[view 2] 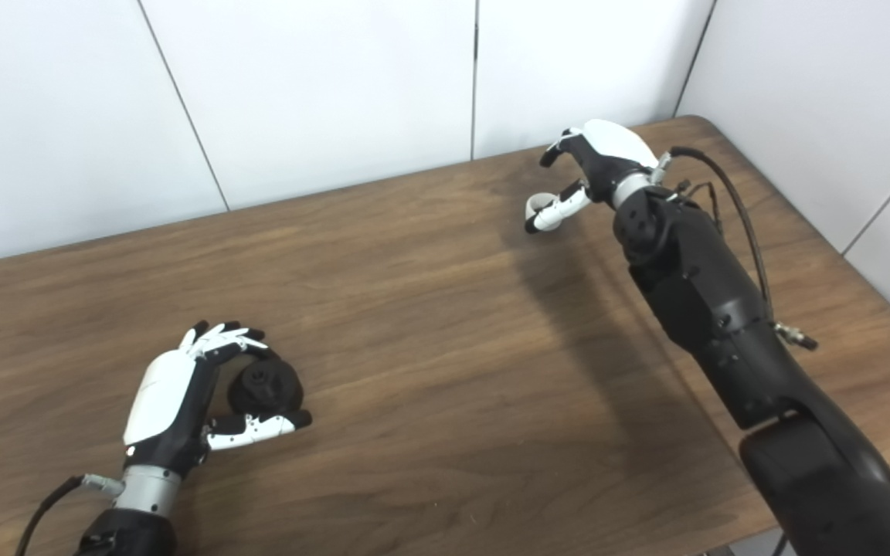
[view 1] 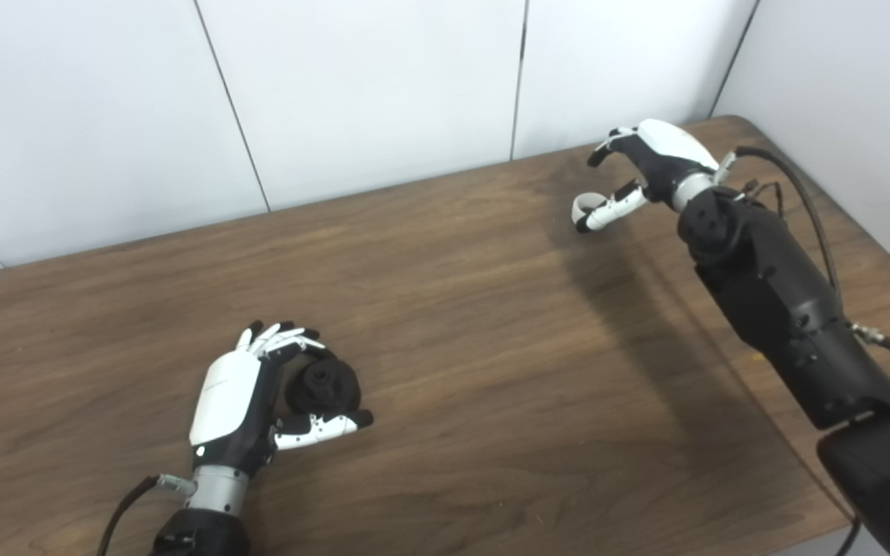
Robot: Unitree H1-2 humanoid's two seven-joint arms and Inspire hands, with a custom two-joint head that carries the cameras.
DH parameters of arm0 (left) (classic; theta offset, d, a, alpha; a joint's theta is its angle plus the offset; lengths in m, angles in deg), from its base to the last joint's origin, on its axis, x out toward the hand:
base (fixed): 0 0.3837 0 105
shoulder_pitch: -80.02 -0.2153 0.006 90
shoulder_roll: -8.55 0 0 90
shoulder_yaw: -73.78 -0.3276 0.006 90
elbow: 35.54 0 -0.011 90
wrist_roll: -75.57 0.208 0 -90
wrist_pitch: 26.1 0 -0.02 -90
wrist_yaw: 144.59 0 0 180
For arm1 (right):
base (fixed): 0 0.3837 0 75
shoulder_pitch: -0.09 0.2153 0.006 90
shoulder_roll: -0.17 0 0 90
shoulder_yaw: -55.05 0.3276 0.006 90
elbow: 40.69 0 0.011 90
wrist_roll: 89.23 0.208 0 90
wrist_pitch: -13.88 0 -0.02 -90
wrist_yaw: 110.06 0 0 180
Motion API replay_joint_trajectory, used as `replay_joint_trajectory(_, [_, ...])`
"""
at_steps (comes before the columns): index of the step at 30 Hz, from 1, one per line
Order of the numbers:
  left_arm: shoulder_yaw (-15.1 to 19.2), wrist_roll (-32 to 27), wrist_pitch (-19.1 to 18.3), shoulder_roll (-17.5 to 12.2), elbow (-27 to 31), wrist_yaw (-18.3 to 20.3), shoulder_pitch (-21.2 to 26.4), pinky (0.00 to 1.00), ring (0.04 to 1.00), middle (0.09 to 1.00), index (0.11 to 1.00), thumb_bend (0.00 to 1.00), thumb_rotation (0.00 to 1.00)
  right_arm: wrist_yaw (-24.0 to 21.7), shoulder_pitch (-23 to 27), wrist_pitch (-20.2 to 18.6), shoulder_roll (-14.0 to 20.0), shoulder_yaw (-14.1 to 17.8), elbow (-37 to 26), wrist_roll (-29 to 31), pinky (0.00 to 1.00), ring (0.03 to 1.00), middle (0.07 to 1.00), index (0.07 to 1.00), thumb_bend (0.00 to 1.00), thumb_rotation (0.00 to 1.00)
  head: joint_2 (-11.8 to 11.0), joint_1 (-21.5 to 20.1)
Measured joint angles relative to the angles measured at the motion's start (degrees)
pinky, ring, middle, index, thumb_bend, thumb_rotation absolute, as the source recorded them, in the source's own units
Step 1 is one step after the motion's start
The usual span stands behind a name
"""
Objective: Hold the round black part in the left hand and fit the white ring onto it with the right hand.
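Black matte plastic is what my left hand point(view 1: 240, 405) has got: the round black part point(view 1: 324, 384) sits on the table point(view 1: 476, 324) near the front left, my fingers curled over its far side and my thumb under the near edge. Looks stiff and chunky, with a raised hub in the middle, so I'd guess the rim is the safe place to hold. Smooth wood grain in between. Far right, my right hand point(view 2: 584, 174) reaches down with the white ring point(view 2: 539, 202) right at my thumb tip. Honestly can't tell if I'm pinching it. Looks thin, light, probably slippery.
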Motion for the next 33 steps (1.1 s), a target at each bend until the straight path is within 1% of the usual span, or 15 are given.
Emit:
replay_joint_trajectory(4, [0.07, 0.0, 0.03, -0.19, 0.27, 0.0, -0.26, 1.0, 0.891, 0.783, 0.485, 0.52, 0.05, -0.04, 1.06, -0.01, -0.2, -0.02, 2.82, -0.08, 0.96, 0.991, 0.939, 0.738, 0.8, 0.3, 0.0, -0.7])
replay_joint_trajectory(10, [0.06, 0.03, 0.02, -0.48, 0.53, 0.04, -0.45, 1.0, 0.888, 0.782, 0.485, 0.52, 0.05, -0.22, 2.63, -0.05, -0.74, 0.2, 4.89, -1.01, 0.97, 0.987, 0.932, 0.74, 0.79, 0.29, 0.0, -0.7])
replay_joint_trajectory(19, [0.06, 0.01, -0.03, -0.46, 0.64, 0.19, -0.49, 1.0, 0.891, 0.78, 0.485, 0.52, 0.05, -0.58, 3.51, -0.04, -0.81, -0.22, 6.56, -1.4, 0.97, 0.987, 0.927, 0.741, 0.8, 0.3, 0.0, -0.53])
replay_joint_trajectory(27, [0.24, 0.02, -0.11, -0.41, 0.73, 0.51, -0.49, 1.0, 0.889, 0.778, 0.485, 0.52, 0.05, -1.66, 3.94, -0.04, -0.81, -1.08, 8.07, -1.89, 0.98, 0.994, 0.931, 0.729, 0.79, 0.29, 0.09, -0.44])
replay_joint_trajectory(33, [0.25, 0.02, -0.09, -0.41, 0.73, 0.52, -0.5, 1.0, 0.893, 0.781, 0.485, 0.52, 0.05, -2.09, 4.13, -0.05, -0.81, -1.69, 8.97, -2.38, 0.99, 0.992, 0.935, 0.721, 0.8, 0.28, 0.09, -0.44])
